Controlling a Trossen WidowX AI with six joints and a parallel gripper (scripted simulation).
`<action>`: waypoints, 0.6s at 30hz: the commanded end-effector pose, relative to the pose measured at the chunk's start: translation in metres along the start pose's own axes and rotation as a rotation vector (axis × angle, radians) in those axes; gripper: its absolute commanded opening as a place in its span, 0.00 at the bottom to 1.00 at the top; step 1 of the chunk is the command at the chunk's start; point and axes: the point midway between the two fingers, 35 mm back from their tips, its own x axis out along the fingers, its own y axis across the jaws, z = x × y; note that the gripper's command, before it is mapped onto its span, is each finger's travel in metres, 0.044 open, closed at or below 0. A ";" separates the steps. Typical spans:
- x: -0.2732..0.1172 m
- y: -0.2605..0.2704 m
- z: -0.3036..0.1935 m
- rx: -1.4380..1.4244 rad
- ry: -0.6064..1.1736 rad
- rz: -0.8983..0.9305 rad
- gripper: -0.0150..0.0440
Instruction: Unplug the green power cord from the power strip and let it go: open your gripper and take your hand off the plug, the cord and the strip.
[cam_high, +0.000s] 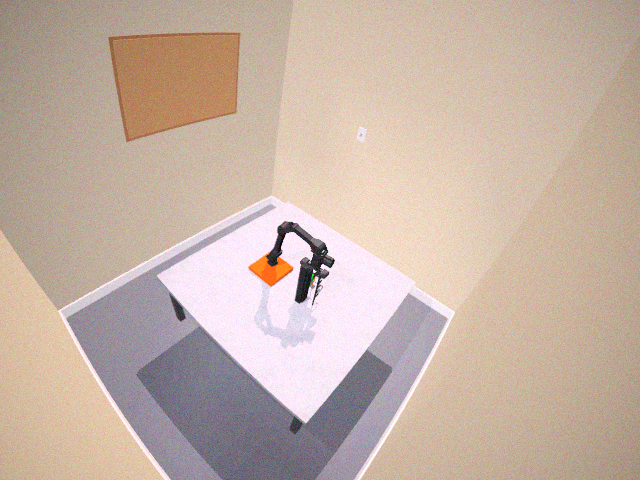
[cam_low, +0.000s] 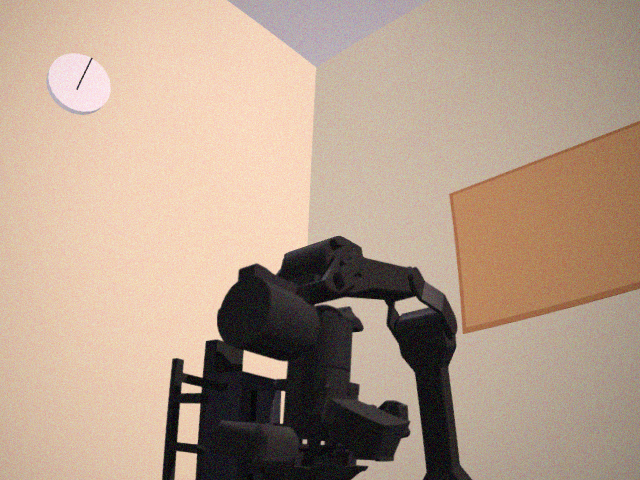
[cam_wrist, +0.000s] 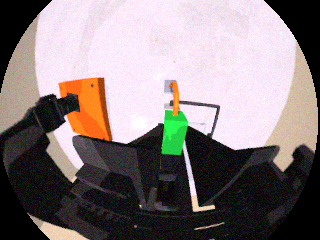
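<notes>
The green plug (cam_wrist: 174, 134) (cam_high: 312, 277) is a bright green block in the wrist view, between the two black fingertips. My gripper (cam_wrist: 174, 128) is shut on it. The orange cord (cam_wrist: 176, 101) leaves the plug's far end and bends towards a small grey patch on the table. A tall dark block (cam_high: 303, 284), which looks like the power strip, stands upright close beside my gripper in the top view. Whether the plug's prongs sit in a socket is hidden by the fingers. In the exterior view the dark arm hides the plug.
The arm's base stands on an orange plate (cam_wrist: 87, 112) (cam_high: 270, 276), left in the wrist view. A thin black frame (cam_wrist: 200, 105) stands close right of the plug. A dark ladder-like rack (cam_low: 174, 413) rises beside the arm in the exterior view. A white table (cam_high: 330, 351) carries everything.
</notes>
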 end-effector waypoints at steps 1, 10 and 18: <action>-0.003 0.000 0.026 -0.025 -0.048 -0.002 0.25; -0.004 0.002 0.041 -0.026 -0.050 -0.002 0.25; -0.005 0.004 0.050 -0.027 -0.052 -0.001 0.30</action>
